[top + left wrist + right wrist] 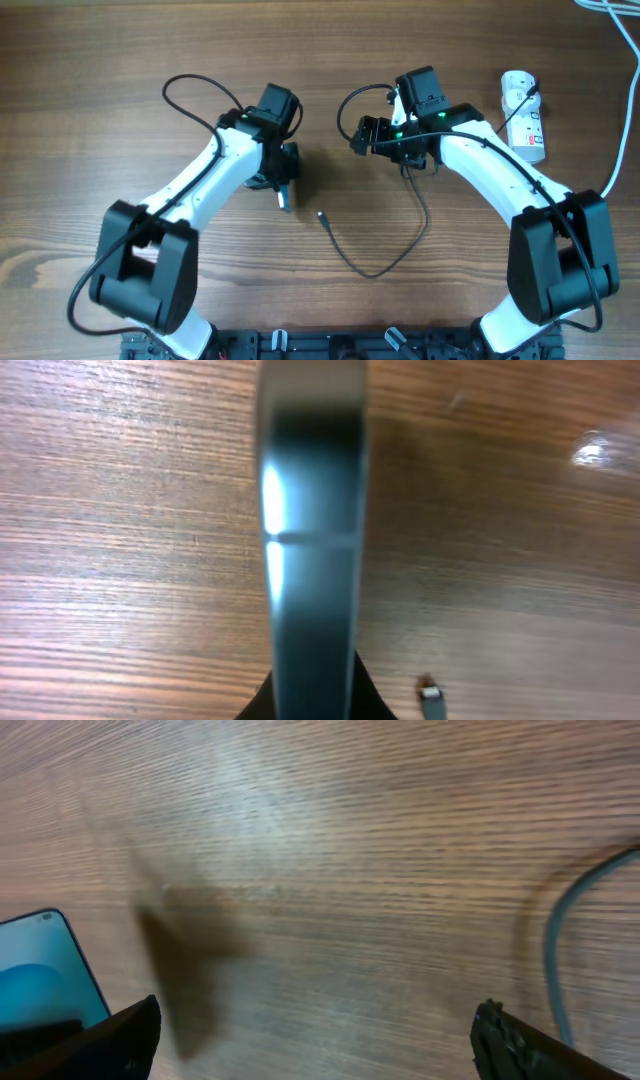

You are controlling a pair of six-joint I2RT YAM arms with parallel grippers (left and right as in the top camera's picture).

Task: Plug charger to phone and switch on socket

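We can read no text anywhere; the red marks on the socket (524,118) are too small.

Under everything you have a wooden table (90,120); its brown grain runs side to side in your overhead view; on the left wrist camera a bright glare patch (592,452) sits on the wood toward the upper right; on the right wrist camera a soft dark shadow (185,960) lies across the surface at left.
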